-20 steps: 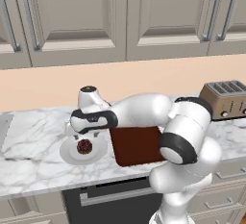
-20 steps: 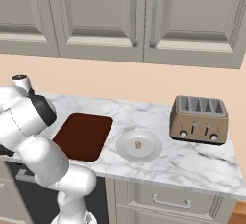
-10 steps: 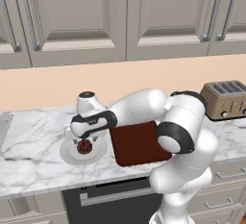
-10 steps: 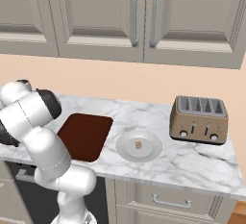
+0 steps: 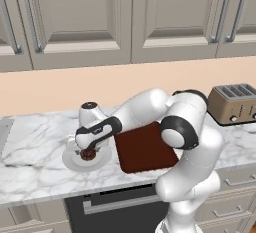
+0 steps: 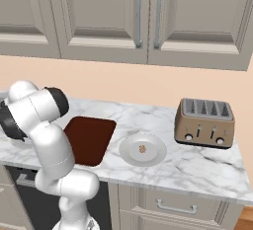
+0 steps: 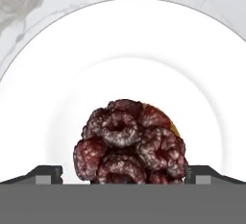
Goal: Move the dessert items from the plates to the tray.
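We see the white arm's 2-finger claw (image 5: 89,150) hanging low over the round white shallow plate (image 5: 74,161) on the left of the marbled white desk (image 5: 35,177), fingers spread wide with nothing gripped. In the hand view the 2 dark fingertips (image 7: 48,172) stand one on each side of the dark maroon bumpy berry-topped dessert ball (image 7: 129,143), which sits at the plate's middle. We judge that spread is there to let the ball pass between the fingers before they close, so this looks like the approach to a first pick.

The flat dark reddish-brown rectangular tray (image 5: 145,147) lies just beside that plate, toward the toaster side, with nothing on it. A short carry, in our judgement, which fits starting with this plate.

The 2nd round white plate (image 6: 129,151) sits on the tray's other side, and the small pale tan morsel (image 6: 142,149) rests at its middle. The metallic brown 4-slot toaster (image 6: 205,123) stands further along.

Hard to tell:
- In the left base view, the claw covers much of the ball.
- In the right base view, the arm cuts off the tray's near edge.
- Whether the fingertips touch the plate, we cannot tell.
- The morsel is too small to identify.
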Tool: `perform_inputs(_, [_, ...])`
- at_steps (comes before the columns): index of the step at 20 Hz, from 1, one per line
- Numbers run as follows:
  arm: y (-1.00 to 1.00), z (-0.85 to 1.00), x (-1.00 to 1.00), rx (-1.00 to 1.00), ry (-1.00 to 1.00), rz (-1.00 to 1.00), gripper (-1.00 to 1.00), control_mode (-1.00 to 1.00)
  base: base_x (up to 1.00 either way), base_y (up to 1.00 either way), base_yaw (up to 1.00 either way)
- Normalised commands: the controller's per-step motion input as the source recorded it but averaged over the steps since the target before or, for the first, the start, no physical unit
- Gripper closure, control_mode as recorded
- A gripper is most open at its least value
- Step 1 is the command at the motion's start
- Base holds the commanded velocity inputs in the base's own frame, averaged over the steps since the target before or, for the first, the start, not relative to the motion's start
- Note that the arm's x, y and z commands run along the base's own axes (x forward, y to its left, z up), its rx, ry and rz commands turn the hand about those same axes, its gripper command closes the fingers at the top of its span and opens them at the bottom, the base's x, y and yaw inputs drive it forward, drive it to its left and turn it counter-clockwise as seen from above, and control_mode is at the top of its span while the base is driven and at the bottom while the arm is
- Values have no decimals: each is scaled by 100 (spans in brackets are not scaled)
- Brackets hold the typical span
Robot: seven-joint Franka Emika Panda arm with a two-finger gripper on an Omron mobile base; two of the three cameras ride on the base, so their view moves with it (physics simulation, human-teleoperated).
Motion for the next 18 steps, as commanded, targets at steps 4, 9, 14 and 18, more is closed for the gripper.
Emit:
perform_inputs(4, [1,-11,5,0,0,0,-100,-100,0,0,0])
perform_inputs(9, [0,-22,0,-1,-2,0,-100,-100,0,0,0])
perform_inputs(14, [0,-30,0,-4,0,0,-100,-100,0,0,0])
perform_inputs(18, [0,0,0,0,0,0,100,-100,0,0,0])
